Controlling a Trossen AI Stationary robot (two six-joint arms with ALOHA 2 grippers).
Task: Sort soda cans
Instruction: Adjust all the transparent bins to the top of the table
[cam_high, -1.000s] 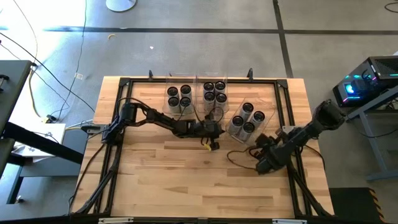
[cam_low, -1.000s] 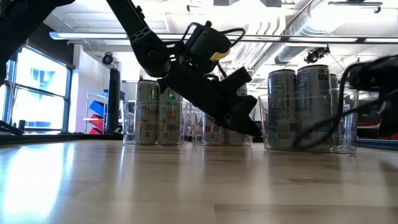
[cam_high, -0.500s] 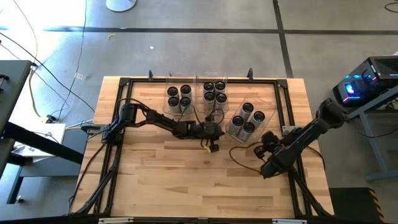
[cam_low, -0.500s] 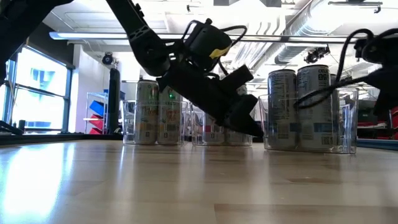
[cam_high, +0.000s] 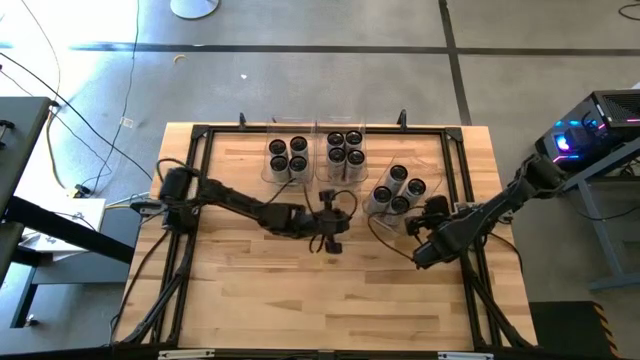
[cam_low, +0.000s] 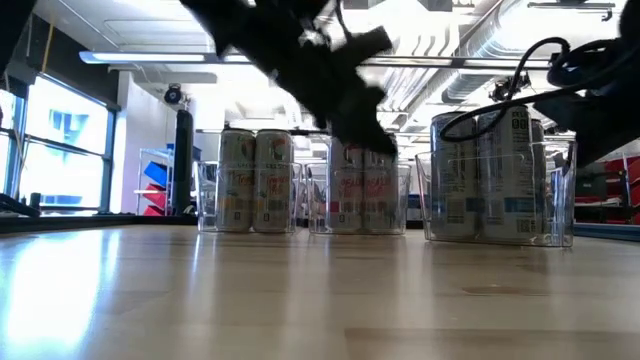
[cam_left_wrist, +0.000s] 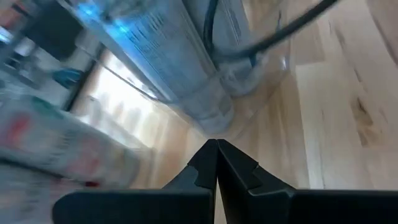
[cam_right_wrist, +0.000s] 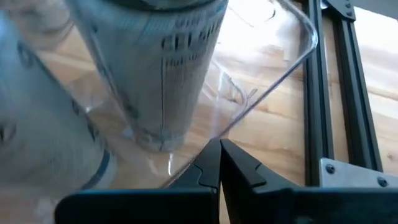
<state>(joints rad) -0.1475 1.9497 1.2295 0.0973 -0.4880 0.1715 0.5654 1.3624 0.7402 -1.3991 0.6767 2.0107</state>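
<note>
From above, the soda cans stand in three clear plastic bins at the far side of the wooden counter (cam_high: 250, 270): four in the left bin (cam_high: 287, 157), four in the middle bin (cam_high: 345, 150), and four in the right bin (cam_high: 397, 190), which sits skewed. No can stands loose on the counter. The left claw (cam_high: 331, 243) hangs mid-counter, just in front of the middle bin; the right claw (cam_high: 432, 212) is close beside the right bin.

At counter height, the three bins line up in a row with their cans (cam_low: 255, 180) upright inside, and both arms come down as dark shapes in front of them, carrying nothing.

The left wrist camera shows the left claw (cam_left_wrist: 217, 163) pinched tight, tip to tip, on nothing, with a bin wall and can just ahead.

The right wrist camera shows the right claw (cam_right_wrist: 219, 160) likewise squeezed together and empty, nearly against the rounded corner of the clear bin (cam_right_wrist: 292, 56), a can (cam_right_wrist: 168, 68) just inside.

Judging by this, the sorting looks finished or nearly so. Any further move would likely be squaring the skewed bin or retreating; picking a can would first need spread fingers.
</note>
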